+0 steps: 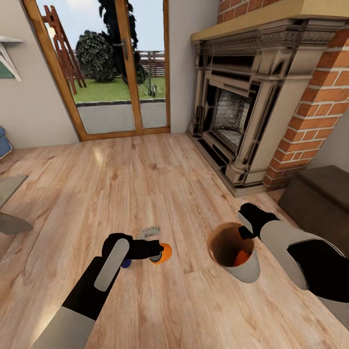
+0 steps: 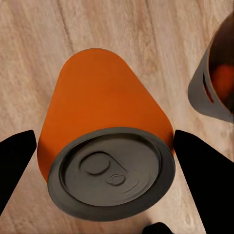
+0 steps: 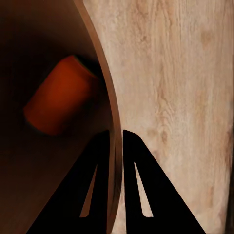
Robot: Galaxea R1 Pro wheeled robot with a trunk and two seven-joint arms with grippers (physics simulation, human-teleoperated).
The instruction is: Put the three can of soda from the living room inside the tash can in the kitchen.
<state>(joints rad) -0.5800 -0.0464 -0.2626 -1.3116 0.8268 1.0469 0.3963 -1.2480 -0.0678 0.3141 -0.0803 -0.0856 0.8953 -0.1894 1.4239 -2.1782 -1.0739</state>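
Note:
An orange can of soda point(image 2: 100, 112) sits between my left gripper's point(image 2: 105, 141) two black fingers, its grey top facing the camera, and both fingers touch its sides. From the head view this can point(image 1: 166, 253) is just above the wood floor, left of the tash can point(image 1: 248, 271). The dark blue can point(image 1: 126, 263) peeks out from under my left arm. My right gripper point(image 3: 116, 139) is shut on the bin's rim point(image 3: 109, 112), one finger inside and one outside. A second orange can point(image 3: 61, 95) lies in the brown interior.
I am in the living room: a red-brick fireplace point(image 1: 242, 111) with a carved surround at the right, wood-framed glass doors point(image 1: 111, 72) ahead. A dark brown chest point(image 1: 320, 194) stands beside my right arm. A grey furniture edge point(image 1: 9, 213) juts in at the left.

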